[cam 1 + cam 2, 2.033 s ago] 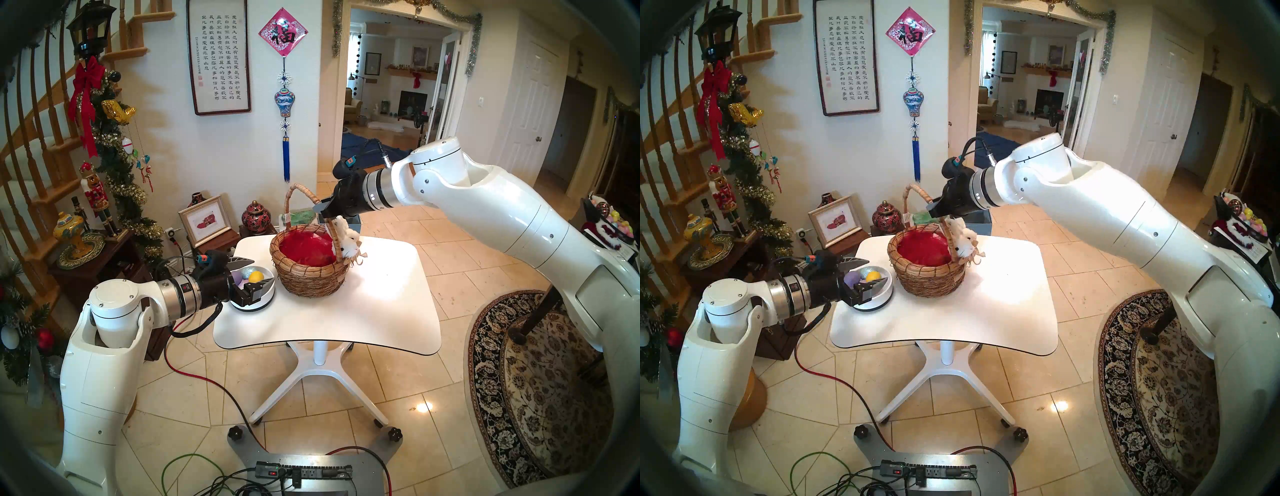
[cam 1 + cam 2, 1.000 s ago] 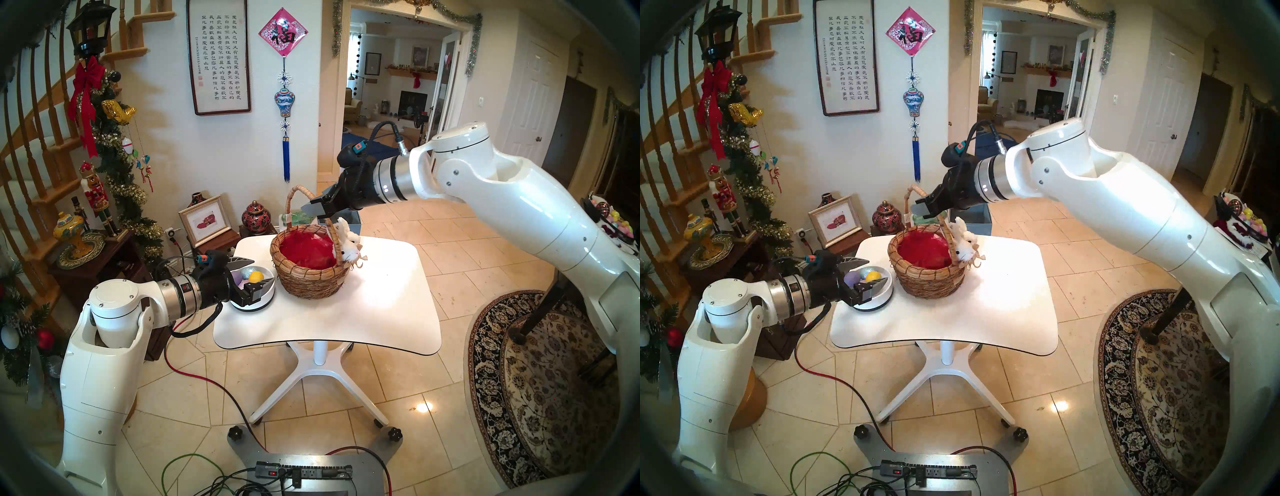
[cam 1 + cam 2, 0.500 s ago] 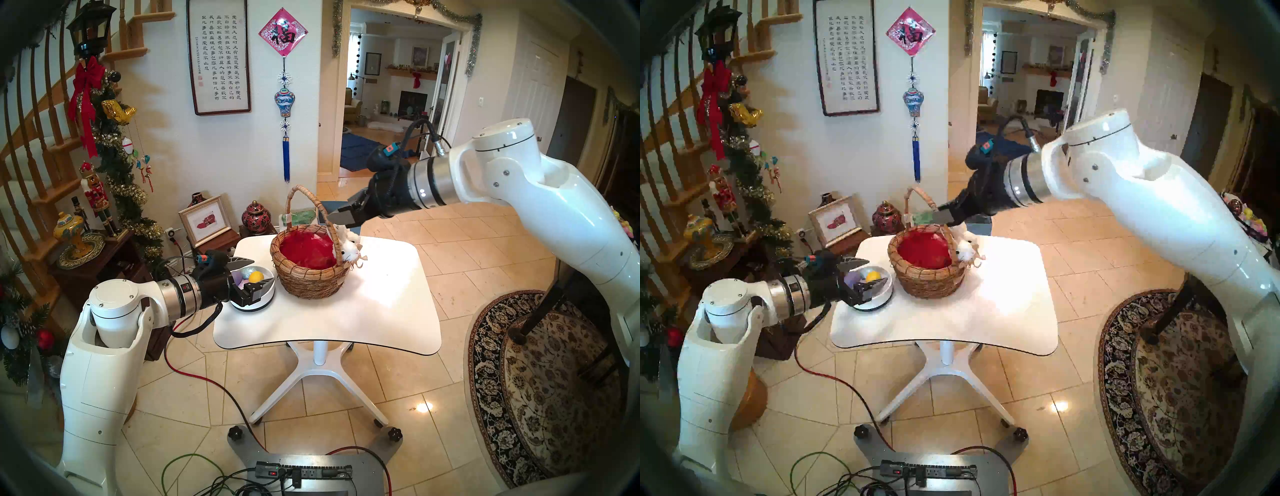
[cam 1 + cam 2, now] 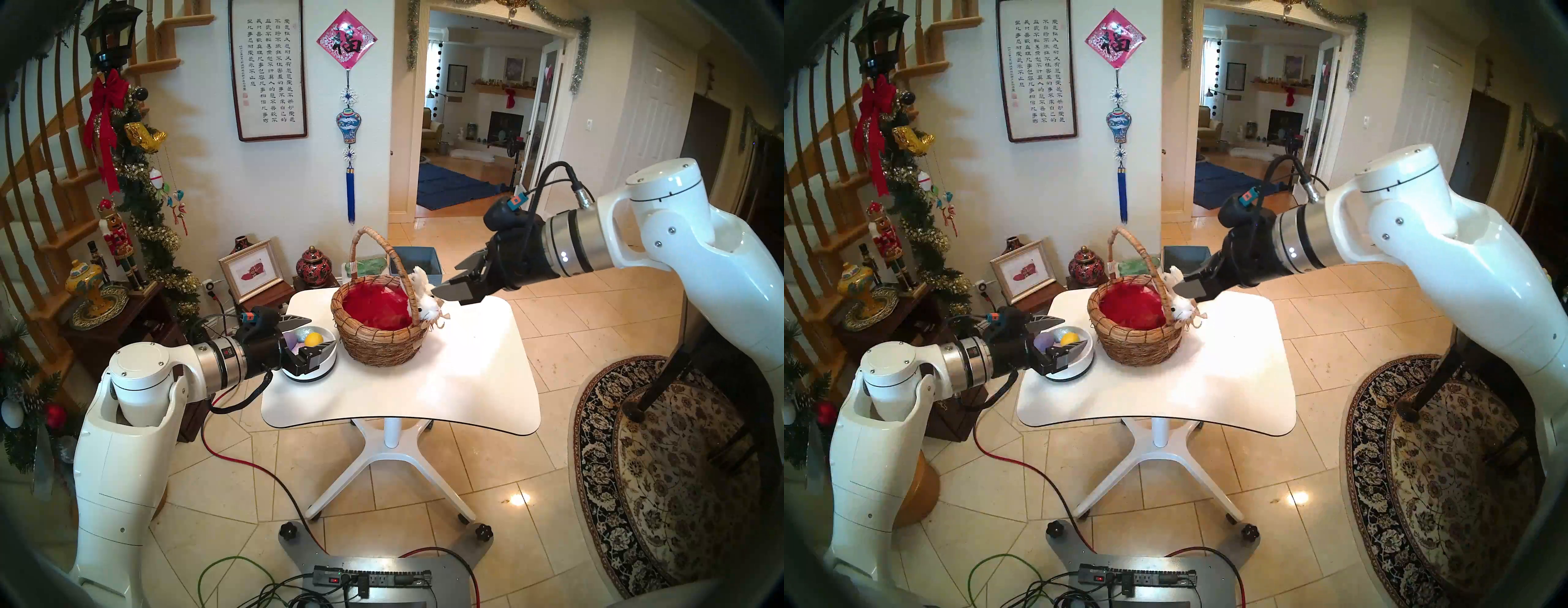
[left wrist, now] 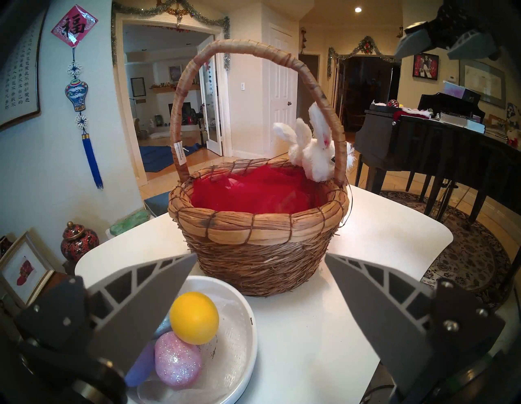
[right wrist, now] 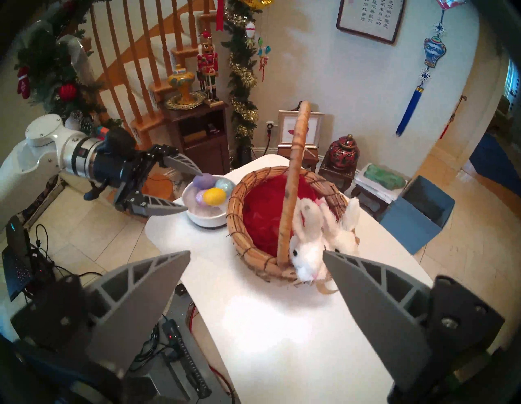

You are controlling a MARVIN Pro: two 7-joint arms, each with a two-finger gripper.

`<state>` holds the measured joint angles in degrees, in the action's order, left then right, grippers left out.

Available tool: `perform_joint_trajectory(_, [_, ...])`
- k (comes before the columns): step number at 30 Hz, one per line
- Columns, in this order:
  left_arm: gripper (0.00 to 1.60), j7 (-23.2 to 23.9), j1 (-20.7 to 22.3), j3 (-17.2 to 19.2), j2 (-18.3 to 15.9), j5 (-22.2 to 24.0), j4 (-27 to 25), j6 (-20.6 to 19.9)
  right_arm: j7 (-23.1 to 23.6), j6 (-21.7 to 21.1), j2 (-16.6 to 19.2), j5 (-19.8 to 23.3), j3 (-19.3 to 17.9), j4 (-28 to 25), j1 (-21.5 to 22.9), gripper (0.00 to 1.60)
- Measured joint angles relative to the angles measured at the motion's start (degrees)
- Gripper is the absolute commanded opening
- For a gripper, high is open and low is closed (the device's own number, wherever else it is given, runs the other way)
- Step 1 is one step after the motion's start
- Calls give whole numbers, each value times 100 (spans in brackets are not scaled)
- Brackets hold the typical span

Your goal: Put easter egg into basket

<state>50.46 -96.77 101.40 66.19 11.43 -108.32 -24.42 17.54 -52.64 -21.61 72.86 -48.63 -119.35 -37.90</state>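
Note:
The brown wicker basket [image 4: 382, 339] with red lining and white plush bunnies [image 4: 426, 297] stands on the white table [image 4: 403, 390]. It also shows in the left wrist view [image 5: 259, 248] and the right wrist view [image 6: 253, 254]. A white bowl [image 4: 329, 361] to its left holds a yellow egg [image 5: 194, 317], a pink glitter egg [image 5: 177, 358], a purple egg [image 6: 204, 180] and a bluish egg [image 6: 225, 184]. My left gripper [image 4: 320, 332] is open, its fingers on either side of the bowl. My right gripper [image 4: 445, 278] is open and empty, just right of the bunnies.
A blue bin [image 4: 418, 259] stands on the floor behind the table. Dark side cabinets with ornaments [image 4: 127, 314] are at the left. A black piano [image 5: 423, 141] and a patterned rug [image 4: 657, 467] are at the right. My base with a power strip [image 4: 373, 579] is in front.
My right gripper has drawn back from the basket's handle, moving right and slightly up to beside the bunnies. The left arm and the eggs have not moved.

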Motion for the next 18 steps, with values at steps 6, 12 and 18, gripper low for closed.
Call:
perform_joint_trajectory(6, [160, 0, 0, 0, 0, 0, 0, 0, 285, 396, 428, -84, -331, -221, -456, 160])
perform_joint_trajectory(12, [160, 0, 0, 0, 0, 0, 0, 0, 466, 864, 747, -182, -573, -327, -821, 160])
perform_joint_trajectory(18, [160, 0, 0, 0, 0, 0, 0, 0, 556, 1304, 1000, -260, -843, -371, -1243, 160])
